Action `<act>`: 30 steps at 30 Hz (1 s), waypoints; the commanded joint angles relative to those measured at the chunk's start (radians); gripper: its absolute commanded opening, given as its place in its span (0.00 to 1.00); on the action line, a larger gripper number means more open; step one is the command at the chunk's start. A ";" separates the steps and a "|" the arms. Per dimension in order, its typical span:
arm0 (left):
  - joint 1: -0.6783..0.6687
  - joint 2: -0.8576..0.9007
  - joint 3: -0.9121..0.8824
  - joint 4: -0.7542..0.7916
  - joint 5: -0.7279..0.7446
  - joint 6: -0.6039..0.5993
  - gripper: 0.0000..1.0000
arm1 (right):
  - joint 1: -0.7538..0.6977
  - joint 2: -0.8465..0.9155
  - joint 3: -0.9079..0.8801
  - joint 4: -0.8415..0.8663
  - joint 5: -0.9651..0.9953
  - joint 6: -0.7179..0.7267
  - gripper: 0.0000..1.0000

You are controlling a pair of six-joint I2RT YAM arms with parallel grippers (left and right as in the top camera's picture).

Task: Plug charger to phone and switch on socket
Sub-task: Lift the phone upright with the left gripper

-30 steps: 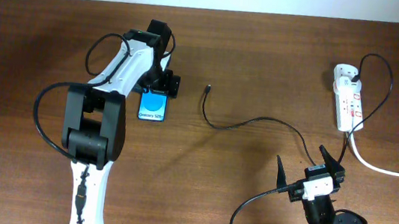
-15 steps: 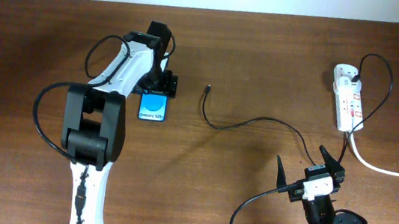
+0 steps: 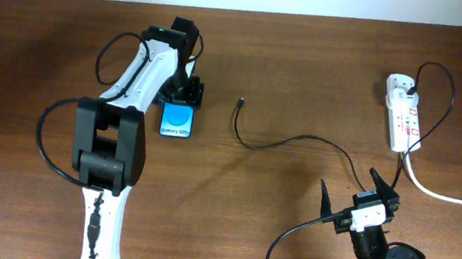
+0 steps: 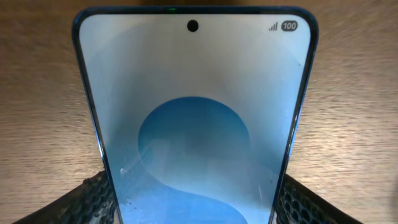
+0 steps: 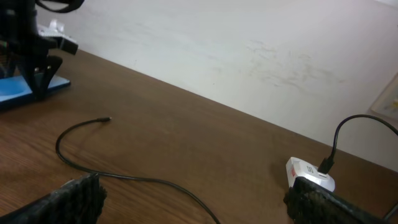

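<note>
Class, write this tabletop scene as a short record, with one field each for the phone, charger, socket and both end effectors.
phone: slim black-edged smartphone with a blue screen, screen up
left end effector: shut on the smartphone's two long edges
charger: thin black charger cable, plug seated in the strip; connector tip loose on the brown wooden table, apart from the smartphone
socket: white oblong power strip, far right; switch state unreadable
right end effector: open, holding nothing, near the front edge

Phone [image 3: 178,122] left on table [image 3: 309,60]; charger [image 3: 308,138] mid-table; socket [image 3: 404,114] far right
</note>
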 commanded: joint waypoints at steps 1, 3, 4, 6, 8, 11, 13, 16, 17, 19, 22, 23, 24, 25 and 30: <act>-0.003 0.005 0.088 -0.046 0.014 -0.005 0.70 | 0.007 -0.007 -0.005 -0.004 0.002 0.015 0.98; -0.003 0.005 0.126 -0.077 0.014 -0.005 0.66 | 0.007 -0.007 -0.005 -0.004 0.002 0.015 0.99; -0.003 0.005 0.158 -0.101 0.014 -0.005 0.63 | 0.007 -0.007 -0.005 -0.004 0.002 0.015 0.98; -0.003 0.005 0.235 -0.160 0.014 -0.005 0.61 | 0.007 -0.007 -0.005 -0.005 0.002 0.015 0.98; -0.003 0.005 0.324 -0.219 0.014 -0.005 0.60 | 0.007 -0.007 -0.005 -0.004 0.002 0.015 0.99; -0.003 0.005 0.477 -0.321 0.014 -0.005 0.59 | 0.007 -0.007 -0.005 -0.004 0.002 0.015 0.98; -0.003 0.005 0.544 -0.373 0.019 -0.005 0.38 | 0.007 -0.007 -0.005 -0.005 0.002 0.015 0.98; -0.003 0.004 0.607 -0.417 0.090 -0.006 0.00 | 0.007 -0.007 -0.005 -0.004 0.002 0.015 0.98; -0.003 0.003 0.619 -0.422 0.119 -0.006 0.00 | 0.007 -0.007 -0.005 -0.005 0.002 0.015 0.98; -0.001 0.003 0.645 -0.434 0.142 -0.087 0.00 | 0.007 -0.007 -0.005 -0.004 0.002 0.015 0.98; 0.013 0.003 0.664 -0.493 0.143 -0.436 0.00 | 0.007 -0.007 -0.005 -0.005 0.002 0.015 0.98; 0.016 0.003 0.664 -0.501 0.171 -0.490 0.00 | 0.007 -0.007 -0.005 -0.005 0.002 0.015 0.98; 0.019 0.003 0.664 -0.501 0.258 -0.490 0.00 | 0.007 -0.007 -0.005 -0.005 0.002 0.015 0.98; 0.019 0.003 0.664 -0.501 0.316 -0.490 0.00 | 0.007 -0.007 -0.005 -0.005 0.002 0.015 0.98; 0.019 0.003 0.664 -0.501 0.680 -0.494 0.00 | 0.007 -0.007 -0.005 -0.005 0.002 0.015 0.98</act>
